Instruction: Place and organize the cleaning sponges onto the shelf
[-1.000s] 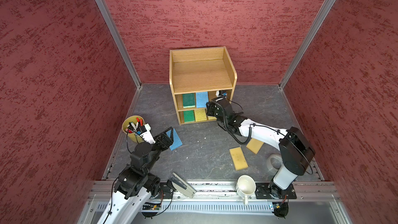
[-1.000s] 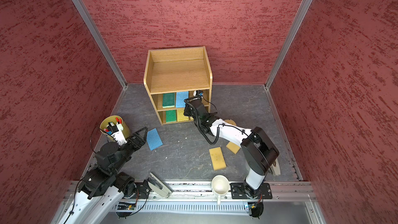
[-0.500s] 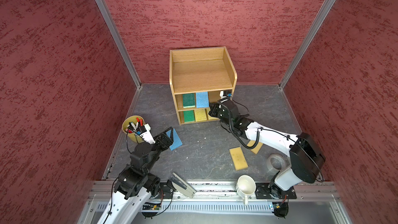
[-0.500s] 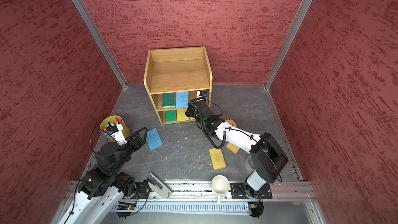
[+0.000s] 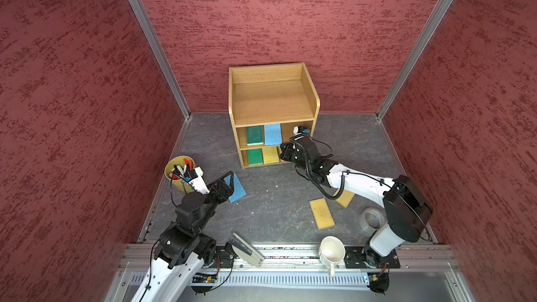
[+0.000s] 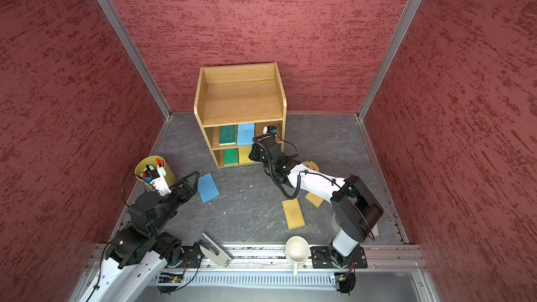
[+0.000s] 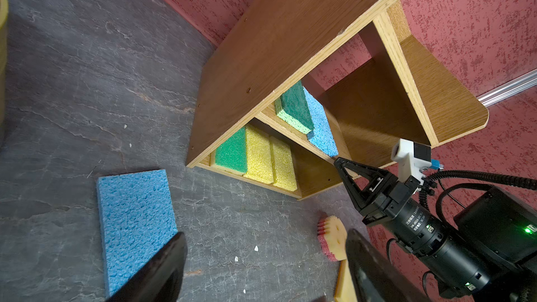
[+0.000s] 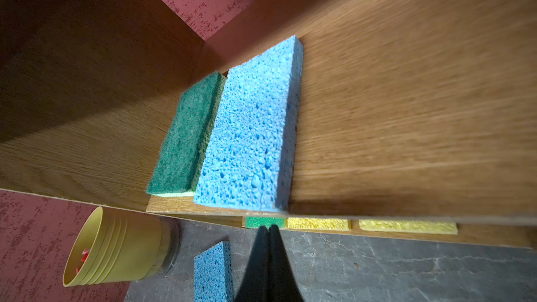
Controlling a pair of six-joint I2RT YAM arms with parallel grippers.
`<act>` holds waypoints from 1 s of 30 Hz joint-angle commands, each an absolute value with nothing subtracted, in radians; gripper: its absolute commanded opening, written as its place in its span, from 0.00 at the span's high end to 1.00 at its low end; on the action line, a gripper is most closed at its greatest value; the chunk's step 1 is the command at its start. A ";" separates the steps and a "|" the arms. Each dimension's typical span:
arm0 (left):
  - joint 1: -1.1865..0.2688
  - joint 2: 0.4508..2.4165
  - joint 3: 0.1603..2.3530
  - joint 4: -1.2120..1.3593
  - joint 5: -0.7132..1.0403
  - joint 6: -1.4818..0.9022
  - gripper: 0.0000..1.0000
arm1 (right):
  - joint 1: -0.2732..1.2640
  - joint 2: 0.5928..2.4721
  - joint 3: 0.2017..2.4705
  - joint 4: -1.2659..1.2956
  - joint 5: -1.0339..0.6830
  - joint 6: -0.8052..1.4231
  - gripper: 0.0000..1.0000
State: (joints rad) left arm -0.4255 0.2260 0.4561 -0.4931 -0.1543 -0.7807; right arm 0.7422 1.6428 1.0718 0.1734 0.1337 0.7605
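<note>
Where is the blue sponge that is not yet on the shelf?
In both top views the blue sponge lies flat on the grey tabletop at the left, by the open left hand, between the yellow pen cup and the shelf.

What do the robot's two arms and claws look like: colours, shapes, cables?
The left arm and right arm have white links between bulky black joints. The left claw and right claw have black triangular fingers with open cut-outs. A black coiled cable follows the right arm, and a white camera block sits on its wrist.
</note>
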 commanded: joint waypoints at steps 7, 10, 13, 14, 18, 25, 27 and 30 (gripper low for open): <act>-0.418 0.221 0.459 -0.475 -0.144 -0.779 0.14 | 0.738 1.672 1.119 0.163 0.138 0.769 1.00; -0.418 0.222 0.457 -0.476 -0.143 -0.779 0.14 | 0.733 1.683 1.123 0.171 0.139 0.767 1.00; -0.419 0.219 0.457 -0.479 -0.144 -0.778 0.14 | 0.732 1.691 1.129 0.181 0.136 0.767 1.00; -0.419 0.220 0.457 -0.480 -0.144 -0.776 0.14 | 0.731 1.693 1.133 0.182 0.135 0.767 1.00; -0.418 0.218 0.456 -0.479 -0.146 -0.775 0.14 | 0.731 1.700 1.141 0.188 0.136 0.766 1.00; -0.418 0.218 0.450 -0.478 -0.146 -0.775 0.14 | 0.731 1.700 1.138 0.218 0.103 0.774 1.00; -0.419 0.218 0.448 -0.474 -0.144 -0.778 0.14 | 0.731 1.706 1.144 0.218 0.103 0.775 1.00; -0.419 0.218 0.448 -0.474 -0.143 -0.780 0.14 | 0.731 1.717 1.149 0.220 0.100 0.779 1.00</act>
State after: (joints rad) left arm -0.4255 0.2260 0.4561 -0.4934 -0.1543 -0.7803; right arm 0.7361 1.7020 1.1183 0.1932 0.1123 0.7639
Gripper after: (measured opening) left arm 0.858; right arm 0.041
